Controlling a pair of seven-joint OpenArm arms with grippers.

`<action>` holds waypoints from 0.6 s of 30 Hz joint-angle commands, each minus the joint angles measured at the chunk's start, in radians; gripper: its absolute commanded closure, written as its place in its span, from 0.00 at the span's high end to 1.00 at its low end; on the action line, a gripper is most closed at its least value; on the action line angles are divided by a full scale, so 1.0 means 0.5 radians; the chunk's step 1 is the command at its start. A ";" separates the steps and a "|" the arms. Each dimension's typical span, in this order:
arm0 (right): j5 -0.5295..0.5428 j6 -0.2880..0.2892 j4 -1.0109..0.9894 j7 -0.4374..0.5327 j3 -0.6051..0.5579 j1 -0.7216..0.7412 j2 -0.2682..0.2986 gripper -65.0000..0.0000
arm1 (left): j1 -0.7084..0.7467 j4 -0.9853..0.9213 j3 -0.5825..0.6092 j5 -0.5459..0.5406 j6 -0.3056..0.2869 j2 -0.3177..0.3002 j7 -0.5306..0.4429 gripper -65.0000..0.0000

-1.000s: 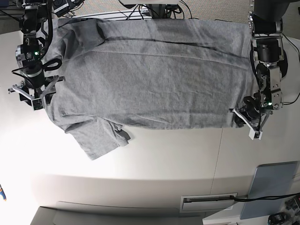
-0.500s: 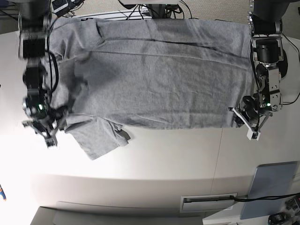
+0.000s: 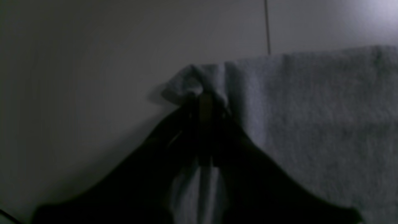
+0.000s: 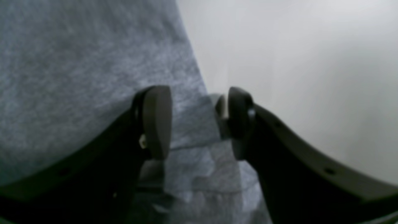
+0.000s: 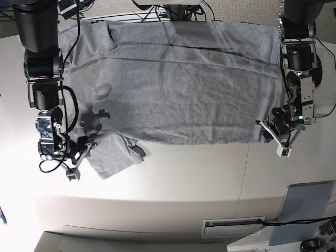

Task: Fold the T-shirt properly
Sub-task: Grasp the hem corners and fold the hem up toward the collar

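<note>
The heather-grey T-shirt (image 5: 173, 89) lies spread flat on the white table (image 5: 184, 173), plain side up, with one short sleeve (image 5: 113, 155) sticking out at the front left. My left gripper (image 5: 276, 135) is at the shirt's front right corner. In the left wrist view it (image 3: 205, 105) is shut on a bunched-up corner of the fabric (image 3: 311, 118). My right gripper (image 5: 79, 156) is at the sleeve's outer edge. In the right wrist view it (image 4: 196, 124) is open, with the grey fabric's (image 4: 77, 77) edge lying between its fingers (image 4: 157, 121).
A table seam (image 5: 244, 178) runs from the shirt's hem to the front. A grey flat panel (image 5: 307, 210) lies at the front right, next to a slot (image 5: 233, 227) in the table's front. Cables (image 5: 173, 8) lie behind the shirt's far edge.
My right arm has moved forward along the shirt's left edge, from beside the shoulder down to the sleeve. My left gripper has stayed at the hem corner.
</note>
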 commanded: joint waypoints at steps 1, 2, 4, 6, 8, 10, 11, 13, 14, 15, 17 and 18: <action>-0.013 -0.010 -0.009 0.002 0.011 0.066 0.011 0.44 | -0.011 0.006 -0.004 0.031 0.005 -0.011 0.066 0.00; -0.013 -0.011 -0.031 -0.002 0.011 0.061 0.009 0.43 | -0.011 0.006 -0.004 0.030 0.005 -0.011 0.064 0.00; -0.018 -0.009 -0.048 -0.015 0.011 0.050 0.007 0.32 | -0.011 0.006 -0.004 0.027 0.005 -0.011 0.056 0.00; -0.021 -0.011 -0.047 -0.017 0.011 0.038 0.007 0.13 | -0.011 0.006 -0.004 0.014 0.005 -0.010 0.038 0.00; -0.021 -0.011 -0.045 -0.014 0.011 0.034 0.007 0.00 | -0.011 0.006 -0.004 0.014 0.006 -0.011 0.010 0.00; -0.021 -0.014 -0.031 -0.001 0.011 0.036 0.008 0.00 | -0.013 0.014 -0.004 0.015 0.010 -0.012 0.005 0.00; -0.024 -0.026 0.001 0.002 0.011 0.034 0.012 0.00 | -0.012 0.030 -0.004 0.016 0.017 -0.013 0.005 0.00; -0.034 -0.030 0.097 -0.018 0.011 0.034 0.018 0.00 | -0.011 0.082 -0.005 0.016 0.049 -0.019 0.008 0.00; -0.035 -0.030 0.160 -0.041 0.011 0.033 0.021 0.00 | -0.011 0.118 -0.005 0.016 0.079 -0.021 0.016 0.00; -0.034 -0.030 0.237 -0.069 0.011 0.024 0.026 0.00 | -0.010 0.163 -0.005 0.014 0.092 -0.024 0.034 0.00; -0.034 -0.056 0.426 -0.142 0.011 -0.020 0.048 0.00 | 0.005 0.272 -0.005 0.014 0.122 -0.027 0.114 0.00; -0.036 -0.088 0.542 -0.184 0.013 -0.062 0.066 0.00 | 0.031 0.346 -0.006 0.011 0.129 -0.031 0.157 0.00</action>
